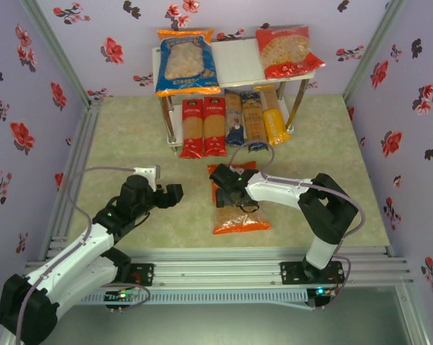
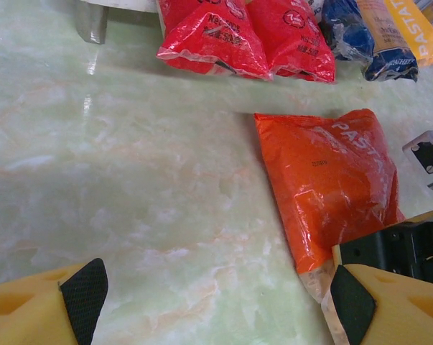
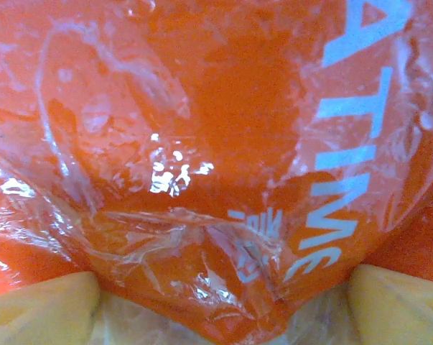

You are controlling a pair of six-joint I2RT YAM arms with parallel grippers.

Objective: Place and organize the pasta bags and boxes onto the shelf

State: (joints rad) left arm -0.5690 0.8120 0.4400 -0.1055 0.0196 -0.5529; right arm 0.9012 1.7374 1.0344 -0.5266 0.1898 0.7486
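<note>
The green marbled table [image 1: 130,136] spreads across the middle of the top view, its near edge hidden behind the arms' rail. At upper centre stands the shelf [image 1: 238,63]. Of its top board only a bare strip shows, between the blue bag [image 1: 186,63] on its left end and the red bag [image 1: 286,50] on its right end. Both bags overhang the board's edges.

The lower board is almost wholly covered. A red pack [image 1: 192,128], a second red pack [image 1: 214,126], a dark blue pack [image 1: 235,122], a tan-and-blue pack [image 1: 253,118] and a yellow-orange pack [image 1: 275,115] lie side by side. Their far ends are out of sight under the top board.

The orange bag [image 1: 241,215] lies flat on the table at centre frame, below the shelf and apart from it. Its upper end is covered by the right gripper [image 1: 229,185]. In the right wrist view the bag is too close to make out its edges, and its white lettering is cut off. A yellow finger [image 3: 36,309] sits at each bottom corner with creased plastic between them. Whether they pinch the bag or merely straddle it cannot be told.

The left gripper [image 1: 174,192] hangs left of the bag, apart from it. In the left wrist view its fingers [image 2: 83,291] are spread wide over bare table, and the right-hand one hides the bag's near corner.
</note>
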